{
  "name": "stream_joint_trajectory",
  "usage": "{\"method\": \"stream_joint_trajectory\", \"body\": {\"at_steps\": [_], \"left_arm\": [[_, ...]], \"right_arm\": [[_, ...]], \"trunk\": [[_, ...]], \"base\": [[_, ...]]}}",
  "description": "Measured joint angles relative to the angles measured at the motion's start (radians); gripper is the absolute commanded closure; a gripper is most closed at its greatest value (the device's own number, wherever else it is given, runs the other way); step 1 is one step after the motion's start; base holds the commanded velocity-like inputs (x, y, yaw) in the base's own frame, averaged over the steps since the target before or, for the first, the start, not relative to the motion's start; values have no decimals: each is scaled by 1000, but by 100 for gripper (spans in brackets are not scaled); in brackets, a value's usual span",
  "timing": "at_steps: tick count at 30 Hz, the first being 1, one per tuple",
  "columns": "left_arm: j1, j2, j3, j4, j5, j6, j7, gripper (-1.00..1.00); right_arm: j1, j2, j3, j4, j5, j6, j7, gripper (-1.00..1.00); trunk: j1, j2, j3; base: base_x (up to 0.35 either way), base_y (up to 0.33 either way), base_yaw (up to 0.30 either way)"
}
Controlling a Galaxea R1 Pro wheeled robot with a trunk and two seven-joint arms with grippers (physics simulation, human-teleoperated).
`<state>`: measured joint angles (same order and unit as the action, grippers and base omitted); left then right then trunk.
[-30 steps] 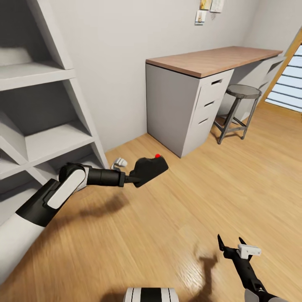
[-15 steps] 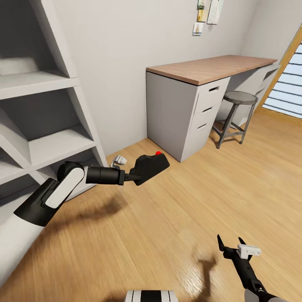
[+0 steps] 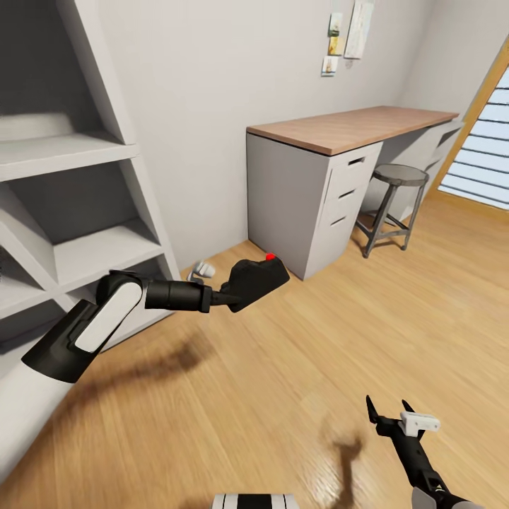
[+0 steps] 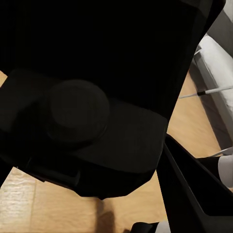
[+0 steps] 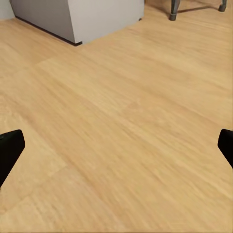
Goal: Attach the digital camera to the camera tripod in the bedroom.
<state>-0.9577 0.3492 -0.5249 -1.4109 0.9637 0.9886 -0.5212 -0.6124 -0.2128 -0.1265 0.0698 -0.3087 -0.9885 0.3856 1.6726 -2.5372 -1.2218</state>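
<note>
We see the digital camera (image 3: pixel 255 280) left of centre in the head view, carried off the floor at the end of the left arm. The left gripper (image 3: pixel 232 297) is clamped on its rear lower end, fingers mostly hidden behind the black body. Red button on top, facing up and right. In the left wrist view the digital camera (image 4: pixel 92 111) sits right against the lens, a round knob visible on it, so we judge it firmly held.

The right gripper (image 3: pixel 389 411) is at lower right of the head view, fingers spread wide and holding nothing; the right wrist view has the two tips at the far left and right edges with wood floor (image 5: pixel 121 121) between.

A grey desk (image 3: pixel 332 162) with a wood top sits at upper centre-right against the wall, a round stool (image 3: pixel 392 201) beside it, grey shelves (image 3: pixel 63 205) at left, and a small white wrist camera on the left arm. We judge the robot is in transit with the load.

Handling, as we judge it: rigid boxy body, light enough for one gripper, smooth hard shell that could slip or twist in the jaws. The lens and button look fragile, so grip the flat body sides and keep the underside free for the mount.
</note>
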Motion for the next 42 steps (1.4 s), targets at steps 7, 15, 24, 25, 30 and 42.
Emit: {"method": "stream_joint_trajectory", "body": {"at_steps": [7,15,24,25,30,42], "left_arm": [[0,0,0,0,0,0,0,100],[0,0,1,0,0,-1,0,100],[0,0,1,1,0,1,0,100],[0,0,1,1,0,1,0,100],[0,0,1,1,0,1,0,100],[0,0,1,1,0,1,0,100]], "right_arm": [[0,0,1,0,0,0,0,-100],[0,0,0,0,0,0,0,-100],[0,1,0,0,0,1,0,-100],[0,1,0,0,0,1,0,-100],[0,1,1,0,0,1,0,-100],[0,2,1,1,0,1,0,-100]], "trunk": [[-3,2,16],[-7,4,33],[-11,6,54],[-11,6,56],[-13,7,67],[-19,10,94]], "base": [[0,0,0],[0,0,0],[0,0,0],[0,0,0],[0,0,0],[0,0,0]]}}
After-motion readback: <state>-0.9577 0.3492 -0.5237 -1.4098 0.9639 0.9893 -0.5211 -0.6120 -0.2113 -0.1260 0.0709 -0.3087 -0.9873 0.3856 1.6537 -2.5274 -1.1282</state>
